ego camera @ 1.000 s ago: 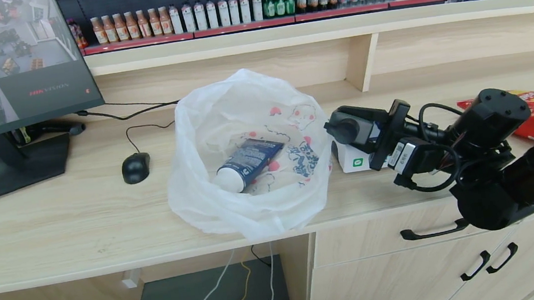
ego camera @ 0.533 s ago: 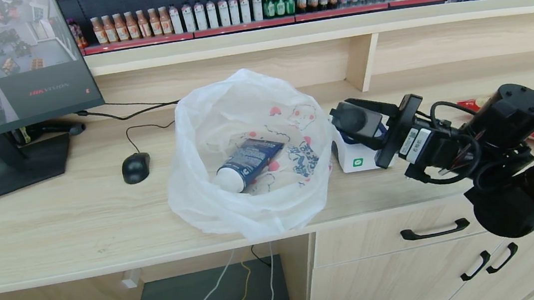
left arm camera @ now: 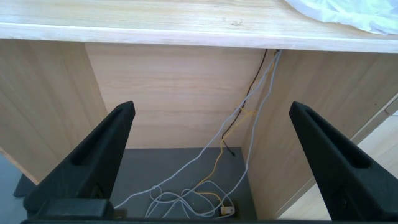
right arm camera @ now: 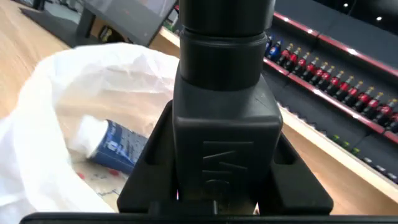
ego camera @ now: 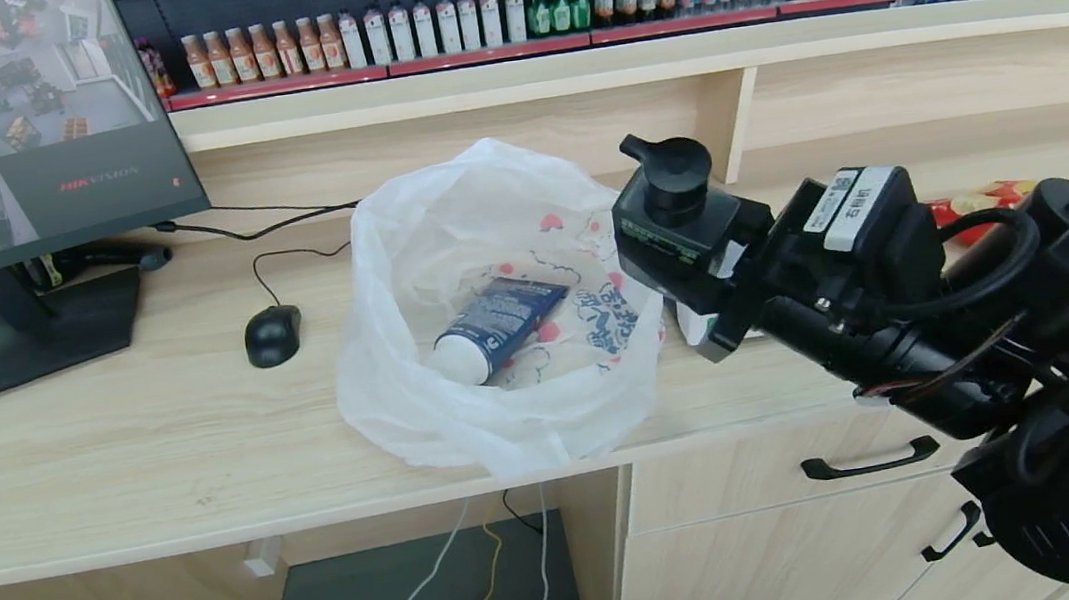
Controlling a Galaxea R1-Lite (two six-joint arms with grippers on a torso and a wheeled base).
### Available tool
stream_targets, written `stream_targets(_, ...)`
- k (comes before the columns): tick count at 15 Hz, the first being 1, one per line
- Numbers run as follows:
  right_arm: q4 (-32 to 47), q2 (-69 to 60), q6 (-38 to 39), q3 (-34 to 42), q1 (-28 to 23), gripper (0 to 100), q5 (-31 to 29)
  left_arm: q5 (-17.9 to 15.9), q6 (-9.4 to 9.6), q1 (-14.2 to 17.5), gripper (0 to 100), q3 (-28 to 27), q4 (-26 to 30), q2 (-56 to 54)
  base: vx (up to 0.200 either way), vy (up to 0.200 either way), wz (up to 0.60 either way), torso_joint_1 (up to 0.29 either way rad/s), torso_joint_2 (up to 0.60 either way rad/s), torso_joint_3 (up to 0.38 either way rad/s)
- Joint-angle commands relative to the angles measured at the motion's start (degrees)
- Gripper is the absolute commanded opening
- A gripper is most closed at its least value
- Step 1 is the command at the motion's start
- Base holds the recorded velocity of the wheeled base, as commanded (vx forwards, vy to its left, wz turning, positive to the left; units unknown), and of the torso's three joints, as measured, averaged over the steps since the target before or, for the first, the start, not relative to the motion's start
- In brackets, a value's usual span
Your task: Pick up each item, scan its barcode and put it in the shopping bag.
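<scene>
Clenching the stiff, probably light black square-bodied plastic bottle (ego camera: 665, 230) at its flat sides suits the right gripper (ego camera: 697, 266); the left gripper (left arm camera: 211, 155) gapes empty.

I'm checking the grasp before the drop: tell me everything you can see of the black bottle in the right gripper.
The black square-bodied plastic bottle has squared shoulders, a round black cap with a small side nub, and raised lettering on one face. The right gripper is shut on its body, holding it cap-up and slightly tilted, off the light wooden counter, by the right rim of the white plastic shopping bag. Nothing else visibly touches it.
</scene>
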Motion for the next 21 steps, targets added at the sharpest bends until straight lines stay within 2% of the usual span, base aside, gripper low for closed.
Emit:
stream_targets(1,-0.1,-1.4,3.4,0.5,1.0,0,-0.1,0.0,0.0,0.1,100,0.0,0.0,0.0,0.0,0.0,0.0,0.0,0.0,0.0)
stream_targets(4,-0.1,-0.9,17.7,0.7,1.1,0,-0.6,0.0,0.0,0.1,100,0.0,0.0,0.0,0.0,0.0,0.0,0.0,0.0,0.0)
stream_targets(6,-0.1,-1.3,23.9,2.1,1.0,0,-6.3,0.0,-0.09,0.1,100,0.0,0.0,0.0,0.0,0.0,0.0,0.0,0.0,0.0)
stream_targets(7,-0.1,-1.2,28.2,1.0,2.1,0,-15.1,0.0,-0.18,0.1,100,0.0,0.0,0.0,0.0,0.0,0.0,0.0,0.0,0.0)
stream_targets(9,-0.1,-0.8,34.7,1.5,6.0,0,-24.4,0.0,0.0,0.1,100,0.0,0.0,0.0,0.0,0.0,0.0,0.0,0.0,0.0)
stream_targets(10,-0.1,-0.7,35.0,1.2,6.6,0,-26.0,0.0,0.0,0.0,100,0.0,0.0,0.0,0.0,0.0,0.0,0.0,0.0,0.0)
stream_targets(15,-0.1,-0.4,34.8,0.4,6.6,0,-26.1,0.0,-0.18,0.1,100,0.0,0.0,0.0,0.0,0.0,0.0,0.0,0.0,0.0)
stream_targets(21,-0.1,-0.9,34.0,1.1,6.6,0,-26.1,0.0,-0.18,0.1,100,0.0,0.0,0.0,0.0,0.2,0.0,0.002,0.0,0.004)
